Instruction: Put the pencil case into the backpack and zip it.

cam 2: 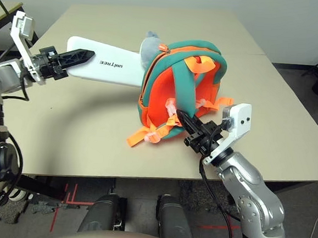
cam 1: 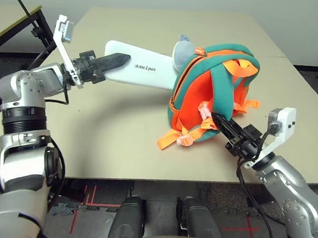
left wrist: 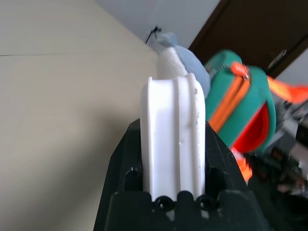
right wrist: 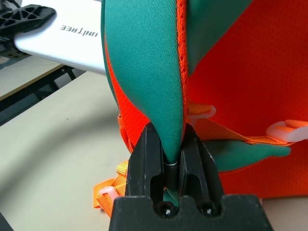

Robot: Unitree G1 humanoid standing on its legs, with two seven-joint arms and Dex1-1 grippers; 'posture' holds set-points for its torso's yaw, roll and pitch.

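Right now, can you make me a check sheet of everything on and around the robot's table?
Surface: beige table, bare around the bag.
Job's things: white pencil case held above the table, far end at the backpack; backpack upright, grey plush toy behind it.
Clutter: nothing seen.
End effectors: left end effector shut on the pencil case; right end effector shut on a teal strap.
Cables: black cable along the right arm.
Surroundings: second table at left, red floor tape.

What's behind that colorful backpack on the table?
Behind the backpack, a grey plush toy peeks out, and the far end of the white pencil case runs behind it, hidden. What is inside cannot be seen.
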